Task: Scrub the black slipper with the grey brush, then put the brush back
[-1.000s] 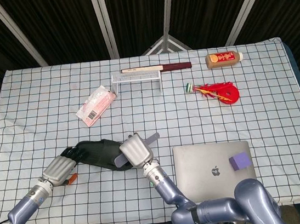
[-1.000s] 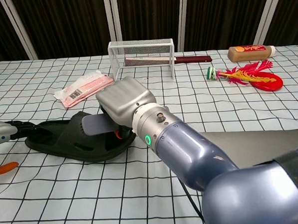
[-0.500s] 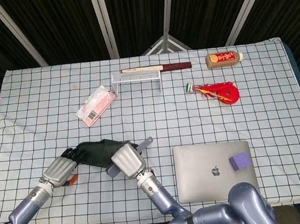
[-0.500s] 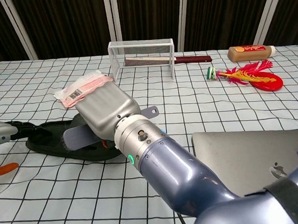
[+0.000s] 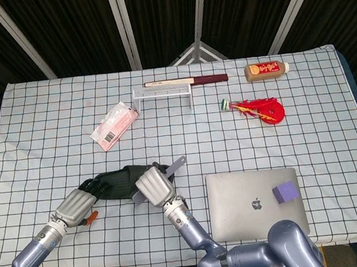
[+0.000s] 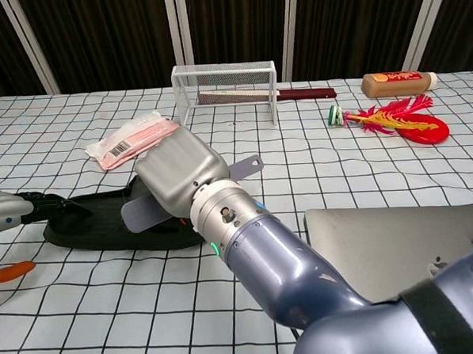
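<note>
The black slipper point(image 5: 114, 182) point(image 6: 96, 224) lies flat near the table's front left. My left hand point(image 5: 77, 205) point(image 6: 4, 213) holds its heel end with dark fingers on the sole. My right hand point(image 5: 154, 184) point(image 6: 177, 174) hovers over the slipper's toe end and grips the grey brush point(image 5: 174, 165) point(image 6: 244, 167), whose handle sticks out to the upper right. The brush head point(image 6: 139, 215) pokes out below the hand, right over the slipper; the bristles are hidden.
A pink packet point(image 5: 114, 125), a white wire rack point(image 5: 162, 93), a brown bottle point(image 5: 265, 69) and a red feathered toy point(image 5: 258, 108) lie further back. A silver laptop point(image 5: 244, 205) with a purple block point(image 5: 285, 192) sits front right. The orange part by my left wrist is my left thumb.
My right hand swept the brush left along the slipper, then back slightly right. The slipper shifted a little under the stroke while my left hand stayed on its heel.
</note>
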Robot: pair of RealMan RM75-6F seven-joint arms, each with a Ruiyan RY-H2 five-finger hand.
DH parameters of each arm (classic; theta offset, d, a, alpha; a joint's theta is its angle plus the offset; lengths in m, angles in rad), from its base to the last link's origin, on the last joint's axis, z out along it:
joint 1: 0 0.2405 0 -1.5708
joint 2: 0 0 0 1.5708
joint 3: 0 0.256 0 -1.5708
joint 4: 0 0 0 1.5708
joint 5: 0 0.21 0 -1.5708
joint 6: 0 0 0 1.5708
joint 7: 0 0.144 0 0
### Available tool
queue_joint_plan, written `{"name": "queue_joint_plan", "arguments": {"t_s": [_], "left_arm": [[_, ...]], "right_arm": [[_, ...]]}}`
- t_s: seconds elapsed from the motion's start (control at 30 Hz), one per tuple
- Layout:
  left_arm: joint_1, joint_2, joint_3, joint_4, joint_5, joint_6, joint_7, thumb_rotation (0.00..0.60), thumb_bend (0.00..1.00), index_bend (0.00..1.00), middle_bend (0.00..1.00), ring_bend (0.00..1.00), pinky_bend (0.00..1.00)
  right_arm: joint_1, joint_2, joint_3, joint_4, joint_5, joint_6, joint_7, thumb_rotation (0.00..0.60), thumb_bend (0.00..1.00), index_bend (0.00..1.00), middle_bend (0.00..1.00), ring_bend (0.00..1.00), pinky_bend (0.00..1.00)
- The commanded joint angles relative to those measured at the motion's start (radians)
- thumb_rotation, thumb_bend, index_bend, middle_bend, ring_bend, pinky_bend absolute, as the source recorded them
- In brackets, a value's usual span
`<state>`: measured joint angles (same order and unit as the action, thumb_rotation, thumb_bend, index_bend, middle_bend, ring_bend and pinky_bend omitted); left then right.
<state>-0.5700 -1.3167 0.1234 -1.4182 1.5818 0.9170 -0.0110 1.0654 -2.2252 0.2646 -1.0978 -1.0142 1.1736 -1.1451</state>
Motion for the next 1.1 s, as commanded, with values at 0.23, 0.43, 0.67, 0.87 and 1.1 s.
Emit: {"name": "queue_joint_plan", "arguments": {"t_s": [0.23, 0.43, 0.67, 0.87, 1.1], "left_arm": [[-0.001, -0.001, 0.008, -0.005, 0.011, 0.001, 0.003, 0.600, 0.62, 0.00, 0.05, 0.00, 0.01], [-0.002, 0.000, 0.006, -0.002, 0.004, -0.003, 0.002, 0.600, 0.62, 0.00, 0.05, 0.00, 0.01], [-0.005, 0.000, 0.008, 0.006, -0.001, -0.014, 0.003, 0.600, 0.62, 0.00, 0.05, 0.00, 0.01], [-0.003, 0.001, 0.007, 0.006, -0.005, -0.013, 0.007, 0.600, 0.62, 0.00, 0.05, 0.00, 0.01], [-0.006, -0.001, 0.004, 0.000, -0.009, -0.018, 0.018, 0.600, 0.62, 0.00, 0.05, 0.00, 0.01]], "right_arm": [[0.003, -0.027, -0.010, 0.117, -0.004, -0.010, -0.090, 0.600, 0.72, 0.68, 0.66, 0.57, 0.62], [0.003, -0.037, -0.012, 0.170, -0.011, -0.019, -0.129, 0.600, 0.72, 0.68, 0.66, 0.57, 0.62], [-0.001, -0.030, -0.002, 0.212, -0.027, -0.021, -0.148, 0.600, 0.72, 0.68, 0.66, 0.57, 0.62], [-0.004, -0.020, 0.025, 0.241, -0.024, -0.026, -0.166, 0.600, 0.72, 0.68, 0.66, 0.57, 0.62], [-0.013, -0.011, 0.049, 0.240, -0.018, -0.018, -0.182, 0.600, 0.72, 0.68, 0.66, 0.57, 0.62]]}}
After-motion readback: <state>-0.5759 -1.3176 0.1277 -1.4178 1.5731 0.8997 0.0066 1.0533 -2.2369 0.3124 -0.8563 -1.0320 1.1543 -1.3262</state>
